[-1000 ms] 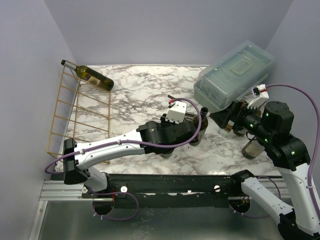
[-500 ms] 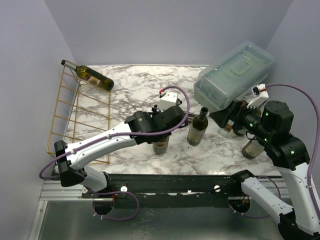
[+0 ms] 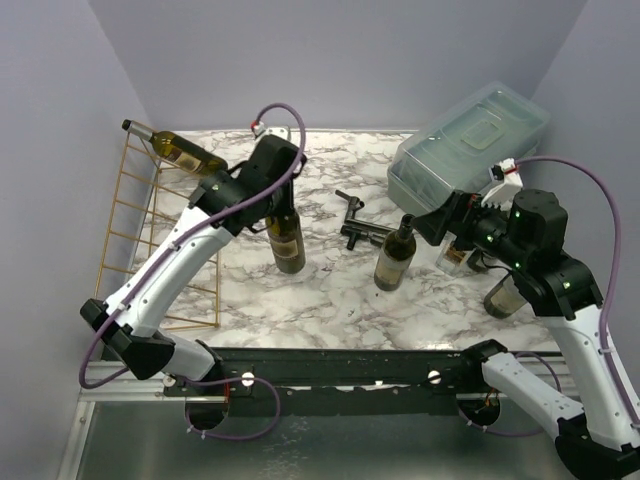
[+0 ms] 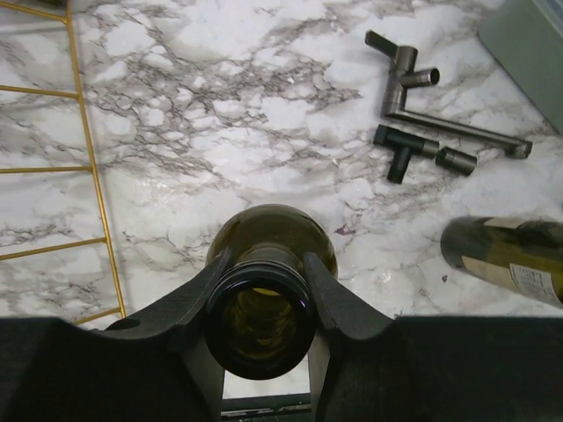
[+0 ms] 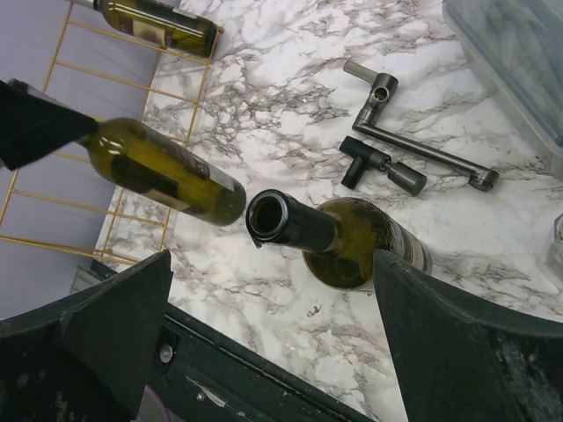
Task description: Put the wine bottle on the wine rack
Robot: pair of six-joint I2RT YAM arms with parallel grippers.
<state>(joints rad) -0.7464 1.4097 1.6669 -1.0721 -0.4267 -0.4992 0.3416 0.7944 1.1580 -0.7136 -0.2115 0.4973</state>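
The left gripper [image 4: 264,268] is clamped on the neck of the wine bottle [image 3: 288,240]. The bottle stands upright, mouth up, over the tabletop's left half, just beside the wine rack [image 3: 150,235] along the left edge. Bare marble lies toward the near edge. The right gripper [image 3: 437,228] gapes wide beside a standing bottle [image 3: 393,262]. Whether the held bottle's base clears the marble is hard to tell.

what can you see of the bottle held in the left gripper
The held bottle is dark olive-green glass with a pale label on its body and an open mouth, no cork. It hangs roughly upright, the left gripper shut on its neck just below the lip. It is over the marble table, just right of the gold wire wine rack. Whether its base touches the marble cannot be told.
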